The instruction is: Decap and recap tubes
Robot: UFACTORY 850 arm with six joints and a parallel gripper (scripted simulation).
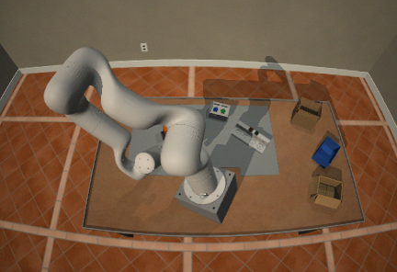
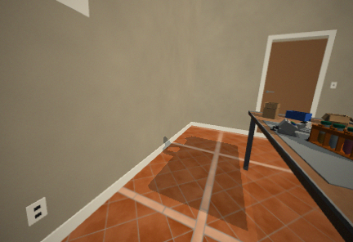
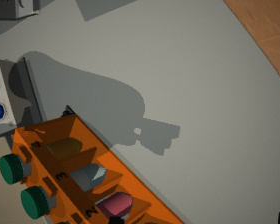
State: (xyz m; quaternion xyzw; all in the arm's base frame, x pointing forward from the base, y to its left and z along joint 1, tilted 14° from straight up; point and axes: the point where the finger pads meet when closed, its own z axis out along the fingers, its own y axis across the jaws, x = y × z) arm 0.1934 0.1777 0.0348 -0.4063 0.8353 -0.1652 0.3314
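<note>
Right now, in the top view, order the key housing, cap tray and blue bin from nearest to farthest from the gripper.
The gripper sits hidden under the arm, at the orange rack.
1. Key housing, just right.
2. Cap tray, farther right.
3. Blue bin, far right edge.

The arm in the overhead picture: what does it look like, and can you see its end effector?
The arm is smooth, pale grey-white, built of thick rounded tube segments joined by bulging elbows. One joint ends in a flat round cap dotted with small holes. It rises from a white ring on a grey square base block. No cables show. The end effector is hidden beneath the arm.
</note>
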